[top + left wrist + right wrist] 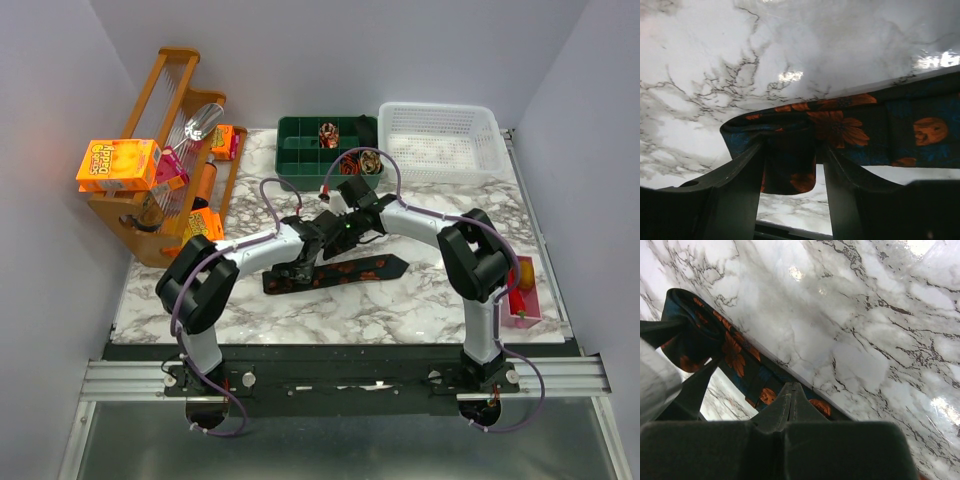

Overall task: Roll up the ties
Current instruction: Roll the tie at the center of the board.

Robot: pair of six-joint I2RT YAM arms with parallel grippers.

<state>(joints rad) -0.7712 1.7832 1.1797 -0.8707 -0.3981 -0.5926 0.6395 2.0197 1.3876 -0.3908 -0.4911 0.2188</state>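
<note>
Dark flowery tie (345, 270) lying on the marble table (420, 300), left gripper (791, 155) fingers apart around its folded left end, right gripper (792, 390) pinched together, tip at the tie

Robot lab test cell; plain white walls (330, 50); marble-print table (420, 300); arms (480, 260) bolted to aluminium rail (130, 378).

Four dark navy fabric neckties with orange patterns: one flat strip (375, 268) on the marble bench (400, 310), and one far coil (328, 133) and two nearer coils (366, 160) in one green compartment tray (300, 145). One white plastic mesh basket (438, 140), far right. One wooden rack (165, 100), left. Two robot arms: left arm (200, 290), right arm (478, 262).
</note>
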